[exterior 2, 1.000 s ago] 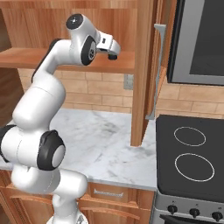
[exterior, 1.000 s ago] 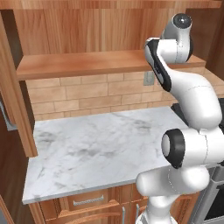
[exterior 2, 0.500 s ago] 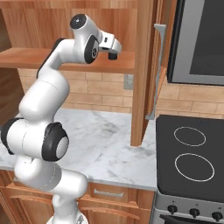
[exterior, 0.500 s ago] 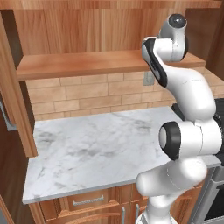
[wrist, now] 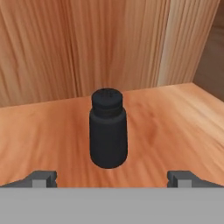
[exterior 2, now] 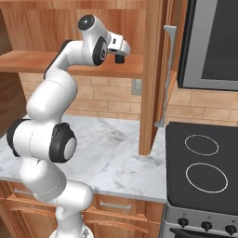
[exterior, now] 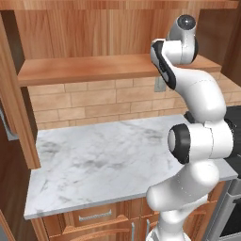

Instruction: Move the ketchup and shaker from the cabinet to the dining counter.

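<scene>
The shaker is plain matt black, cap and body alike. It stands on the cabinet shelf, whose wood is warm orange-brown with fine darker grain; the back panel behind it runs in vertical streaks of reddish brown, with one paler tan strip toward the right. The tool's fingertips are dark grey.

From the base views, the table is white marble clouded with soft grey veins, and the wall behind it is tan brick tile with pale joints. The arm is glossy white with black joints (the hand matches). The stove top is black with thin white burner rings.
</scene>
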You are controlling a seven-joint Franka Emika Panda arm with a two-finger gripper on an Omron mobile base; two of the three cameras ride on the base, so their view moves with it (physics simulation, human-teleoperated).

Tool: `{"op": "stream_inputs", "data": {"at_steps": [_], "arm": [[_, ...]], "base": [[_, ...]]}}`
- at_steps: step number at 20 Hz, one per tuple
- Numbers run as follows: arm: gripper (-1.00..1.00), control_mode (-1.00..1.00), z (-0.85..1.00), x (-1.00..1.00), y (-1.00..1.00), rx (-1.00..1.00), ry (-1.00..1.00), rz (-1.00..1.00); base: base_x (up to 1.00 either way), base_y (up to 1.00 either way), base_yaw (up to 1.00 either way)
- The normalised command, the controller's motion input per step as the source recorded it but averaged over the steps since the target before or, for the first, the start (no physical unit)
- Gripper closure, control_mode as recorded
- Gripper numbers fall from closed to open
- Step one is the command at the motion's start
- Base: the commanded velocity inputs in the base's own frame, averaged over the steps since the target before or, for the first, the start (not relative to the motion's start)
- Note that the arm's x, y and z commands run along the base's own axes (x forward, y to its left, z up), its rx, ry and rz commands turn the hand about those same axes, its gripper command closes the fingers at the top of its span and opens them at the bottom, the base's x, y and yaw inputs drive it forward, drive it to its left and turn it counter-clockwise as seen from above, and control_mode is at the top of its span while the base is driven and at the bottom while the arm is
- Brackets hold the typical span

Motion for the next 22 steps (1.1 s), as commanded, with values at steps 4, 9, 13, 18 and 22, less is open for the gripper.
{"op": "stream_inputs", "data": {"at_steps": [4,9,13,18,22], "arm": [[-1.0,-1.0,-0.09,0.22,0.0,0.0,0.0,0.0],[-1.0,-1.0,-0.08,0.2,-0.01,0.0,0.0,0.0],[-1.0,-1.0,-0.03,0.07,-0.02,0.01,0.0,0.0],[-1.0,-1.0,-0.05,0.07,-0.04,0.0,0.0,0.0],[-1.0,-1.0,0.0,0.06,-0.08,0.01,0.01,0.0]], "base": [[0.0,0.0,0.0],[0.0,0.0,0.0],[0.0,0.0,0.0],[0.0,0.0,0.0],[0.0,0.0,0.0]]}}
